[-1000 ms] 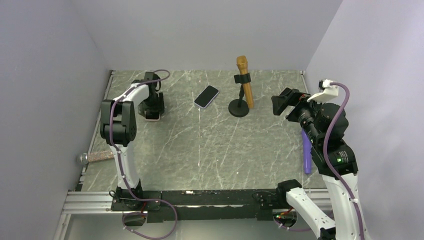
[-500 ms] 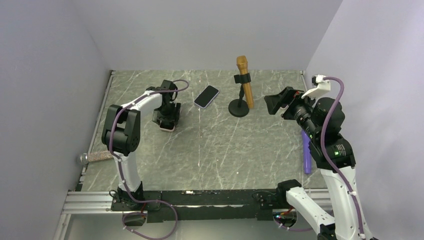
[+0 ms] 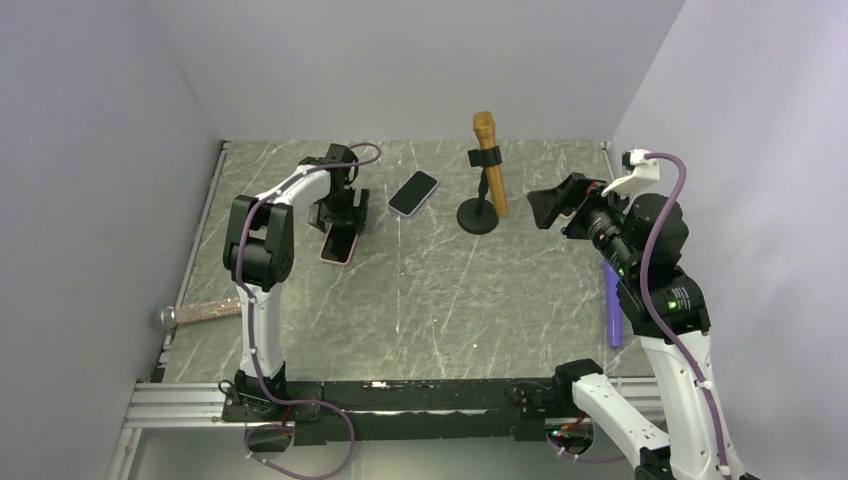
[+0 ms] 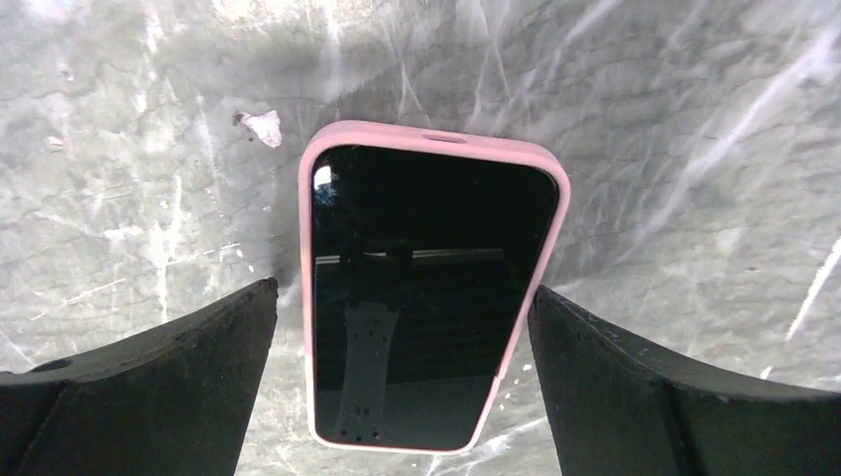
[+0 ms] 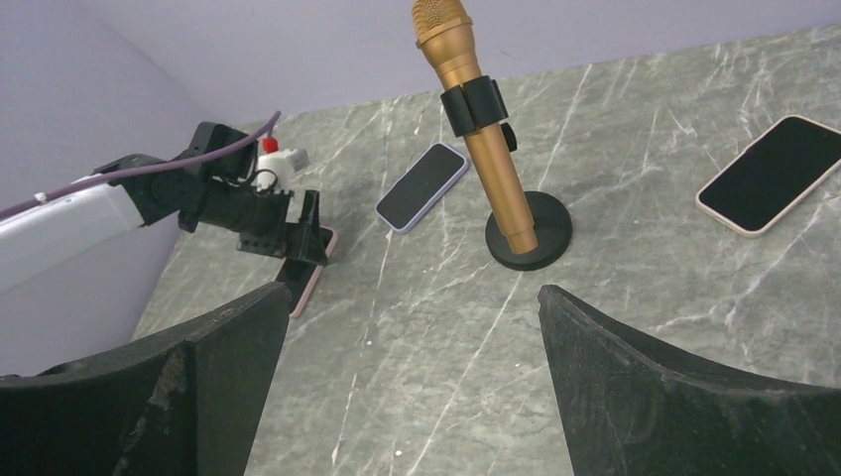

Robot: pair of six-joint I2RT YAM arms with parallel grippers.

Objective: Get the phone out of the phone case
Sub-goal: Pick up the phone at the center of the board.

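Shifted rightward since a second ago, left gripper straddles, jaws wide, the glossy black phone in its rounded pink phone case, flat on veined grey table; right gripper gapes wide.

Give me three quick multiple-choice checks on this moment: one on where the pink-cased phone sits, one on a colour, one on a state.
1. Where is the pink-cased phone?
A) lying on the table between the left fingers
B) lifted off the table
C) leaning on the stand

2. What colour is the microphone?
A) silver
B) gold
C) blue

3. How is the right gripper?
A) shut on a phone
B) shut, empty
C) open, holding nothing

Answers:
1 A: the left wrist view shows it lying screen-up with a finger on each side and a gap to the left one only.
2 B: its body is gold in both wider views.
3 C: its fingers are spread wide with only table between them.
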